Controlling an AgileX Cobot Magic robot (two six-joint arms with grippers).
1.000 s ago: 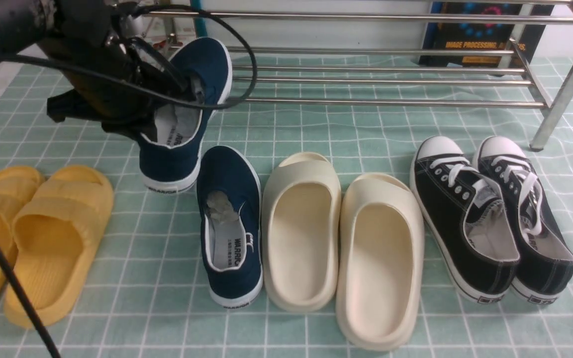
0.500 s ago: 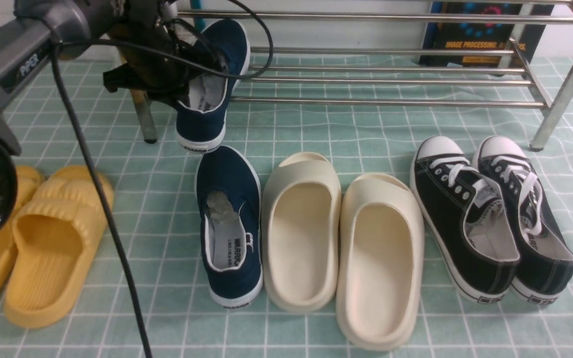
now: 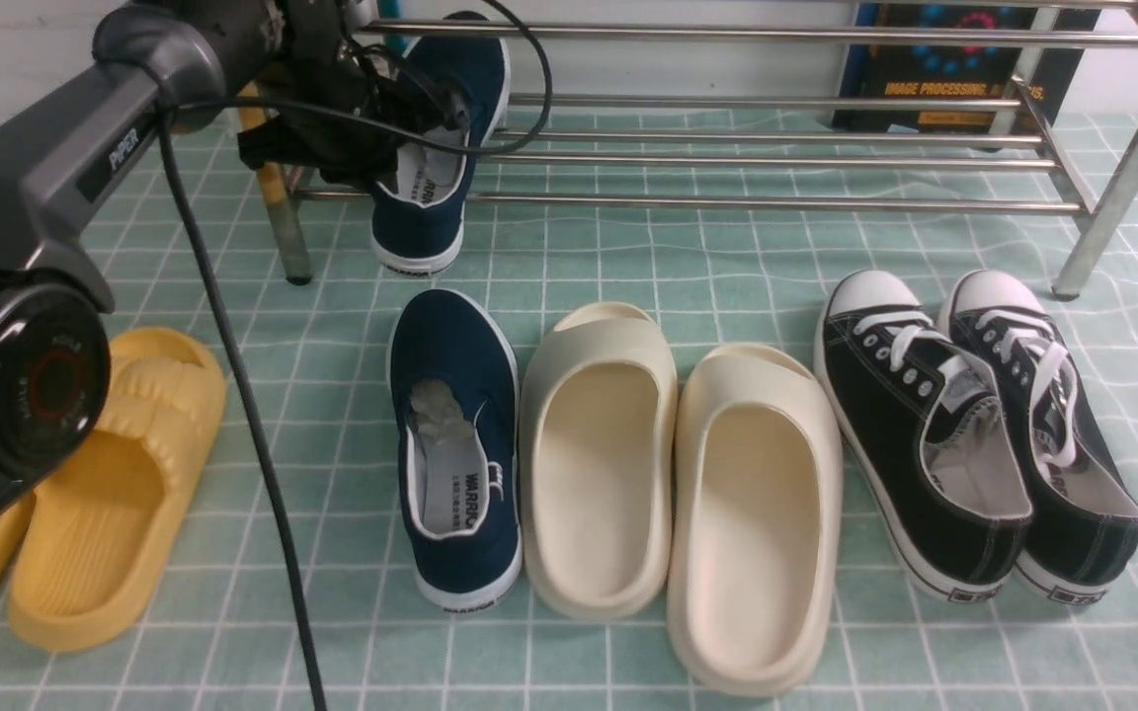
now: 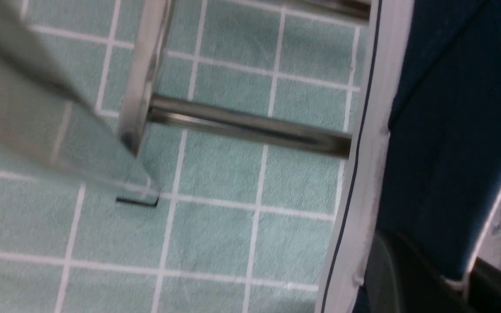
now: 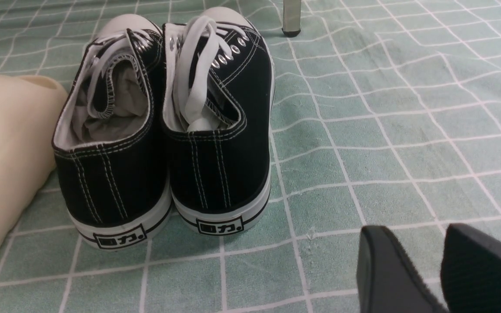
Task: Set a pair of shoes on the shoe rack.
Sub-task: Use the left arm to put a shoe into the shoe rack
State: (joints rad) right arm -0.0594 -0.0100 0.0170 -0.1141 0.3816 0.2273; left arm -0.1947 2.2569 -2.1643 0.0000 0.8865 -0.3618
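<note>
Navy shoe (image 3: 421,232) clamped in left end effector (image 3: 401,133), tilted toe-up across shoe rack's (image 3: 776,203) lower bars by its left leg.

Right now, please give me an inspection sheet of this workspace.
Surface: green checked cloth, wrinkled.
Job's things: tilted navy shoe at the shoe rack's left end; other navy shoe on the cloth.
Clutter: yellow slides, cream slides, black sneakers.
End effectors: left end effector shut on the tilted navy shoe; right end effector empty, opening unclear.
Cables: black cable hanging from the left arm.
Surroundings: dark poster behind the rack.
</note>
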